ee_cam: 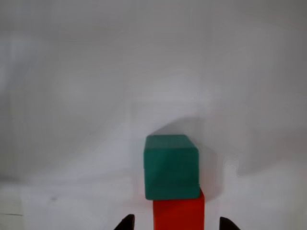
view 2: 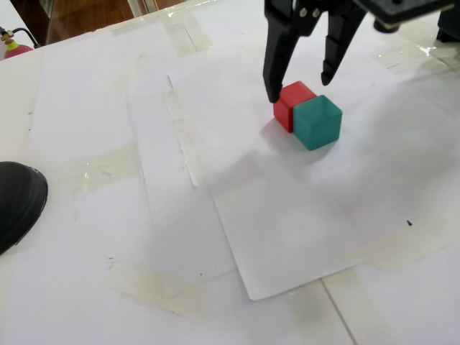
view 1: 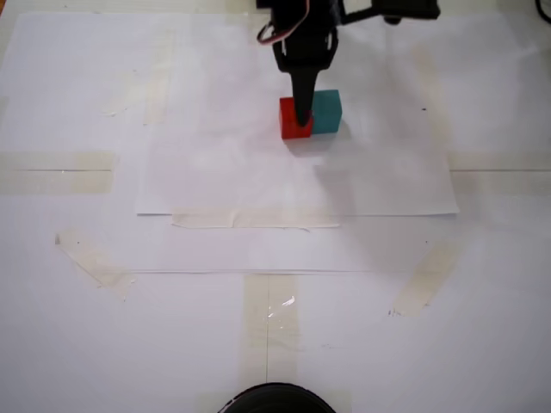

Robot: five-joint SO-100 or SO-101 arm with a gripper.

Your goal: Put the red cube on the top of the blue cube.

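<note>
The red cube (view 1: 290, 127) (view 2: 290, 105) rests on the white paper, touching the blue cube (view 1: 327, 112) (view 2: 318, 122) side by side. My gripper (view 1: 303, 110) (view 2: 300, 85) hangs open just over the red cube, one black finger on each side of it and neither pressing on it. In the wrist view the blue cube (ee_cam: 171, 165) lies straight ahead with the red cube (ee_cam: 178, 213) just in front of it, between the two fingertips of the gripper (ee_cam: 176, 224) at the bottom edge. Part of the red cube is hidden behind a finger in a fixed view.
A loose white sheet (view 2: 287, 237) lies over the taped paper-covered table (view 1: 103, 327). Strips of tape (view 1: 56, 170) cross the surface. A black rounded object (view 1: 275, 400) (view 2: 14, 205) sits at the near table edge.
</note>
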